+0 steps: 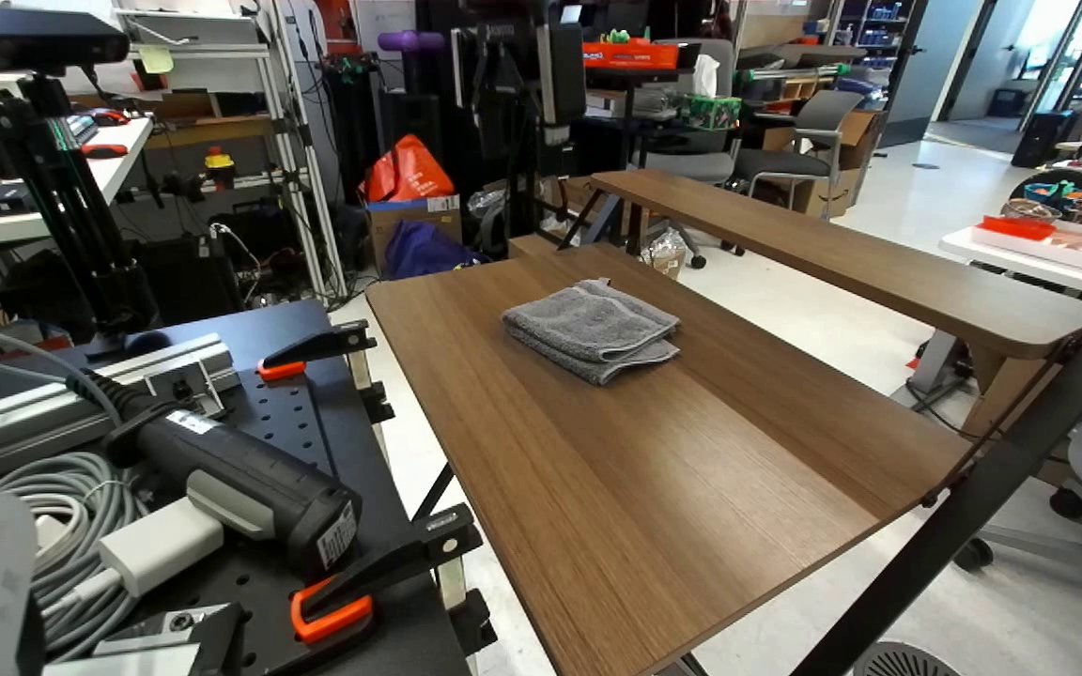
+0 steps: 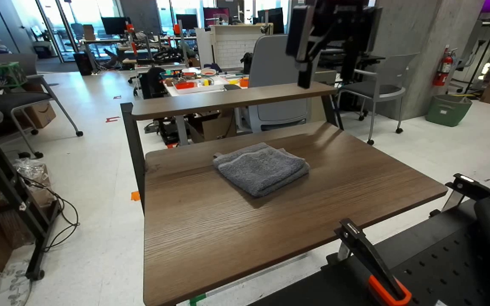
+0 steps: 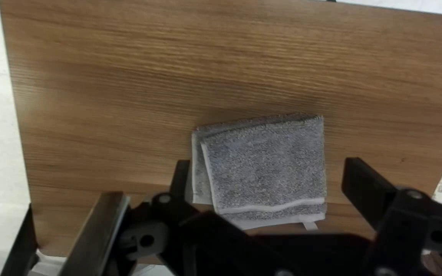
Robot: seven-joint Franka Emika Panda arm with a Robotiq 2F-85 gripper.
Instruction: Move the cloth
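Note:
The cloth (image 1: 593, 329) is a grey folded towel lying flat on the brown wooden table (image 1: 691, 488). It also shows in an exterior view (image 2: 262, 168) and in the wrist view (image 3: 267, 165), where pale hems, uneven layers and a small tag are visible. My gripper (image 3: 268, 165) is open and empty. In the wrist view its two black fingers stand left and right of the cloth, with the cloth between them as seen from above. In both exterior views the gripper (image 1: 527, 141) (image 2: 326, 78) hangs high above the table, well apart from the cloth.
A raised wooden shelf (image 2: 228, 98) runs along one long side of the table, on dark metal posts (image 2: 132, 144). A black workbench (image 1: 287, 413) with orange-handled clamps (image 1: 334, 615), cables and a handheld tool stands beside the opposite side. Grey chairs (image 2: 277, 76) stand beyond the shelf.

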